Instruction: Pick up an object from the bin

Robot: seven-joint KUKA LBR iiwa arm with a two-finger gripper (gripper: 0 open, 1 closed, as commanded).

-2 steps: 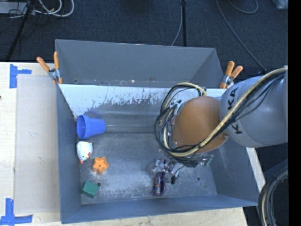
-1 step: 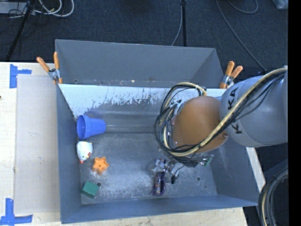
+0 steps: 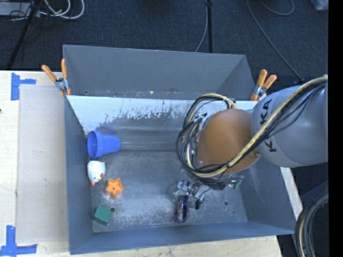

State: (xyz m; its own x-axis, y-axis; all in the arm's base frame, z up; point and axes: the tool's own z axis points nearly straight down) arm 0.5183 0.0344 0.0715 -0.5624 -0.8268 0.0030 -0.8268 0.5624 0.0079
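Note:
My gripper point(image 3: 191, 190) hangs low over the bin's front middle, below the orange wrist cover. Directly under it, and touching or nearly touching its tip, a small dark purple thing point(image 3: 181, 211) lies lengthwise on the bin floor. Whether that thing is gripped is hidden from this angle. Well to the left lie an orange star-shaped piece point(image 3: 113, 187) and a green block point(image 3: 102, 214), both apart from the gripper.
A blue cup point(image 3: 103, 143) lies on its side at the bin's left, with a white toy with a red spot point(image 3: 95, 171) just below it. The arm and its cables cover the bin's right half. Bare floor lies between the left-hand things and the gripper.

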